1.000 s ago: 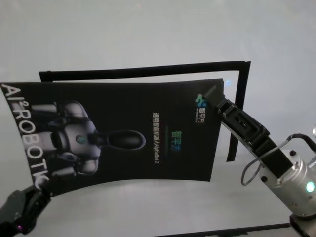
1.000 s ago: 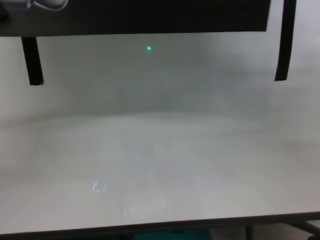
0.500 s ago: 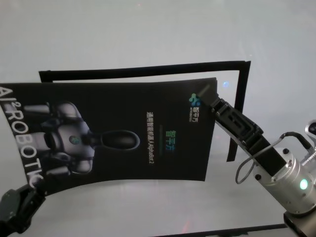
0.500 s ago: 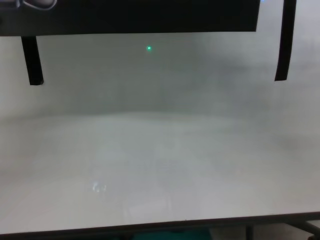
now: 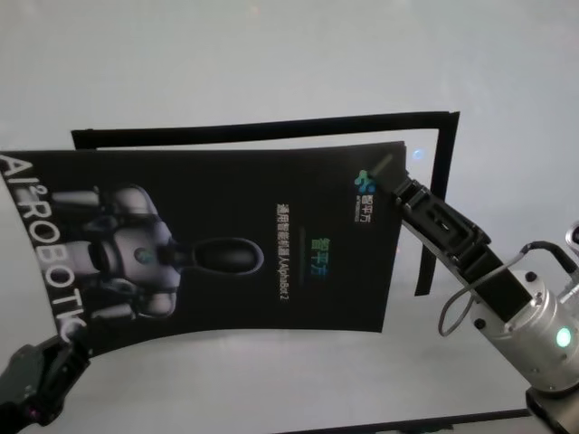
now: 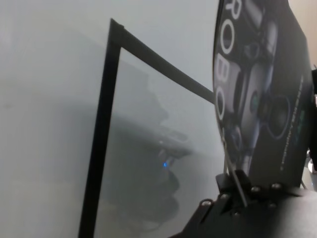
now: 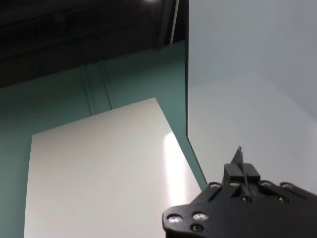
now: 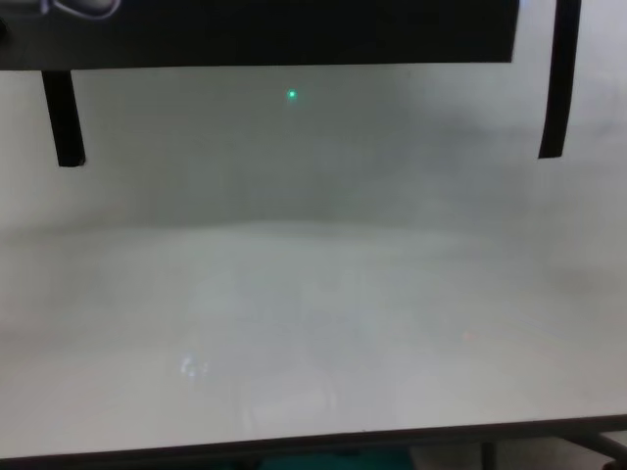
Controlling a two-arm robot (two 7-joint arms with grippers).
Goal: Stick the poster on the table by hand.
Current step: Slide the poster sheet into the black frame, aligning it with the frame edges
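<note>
The poster [image 5: 226,244], black with a grey-white robot picture and white lettering, hangs bowed above the table [image 5: 271,54]. My left gripper [image 5: 63,348] is shut on its near left corner. My right gripper [image 5: 398,185] is shut on its right edge near the far corner. In the left wrist view the poster [image 6: 262,99] rises from the left gripper [image 6: 237,191]. In the right wrist view only a thin sheet edge shows, pinched in the right gripper [image 7: 240,166]. In the chest view the poster's lower edge [image 8: 274,29] hangs clear of the table [image 8: 313,294].
A black tape outline lies on the table behind and to the right of the poster [image 5: 271,128], with its side strips showing in the chest view [image 8: 64,117] and its corner in the left wrist view [image 6: 101,134]. The table's near edge [image 8: 313,439] is dark.
The poster and my right gripper shifted a little left half a second ago and have come back right. Both grippers keep their hold.
</note>
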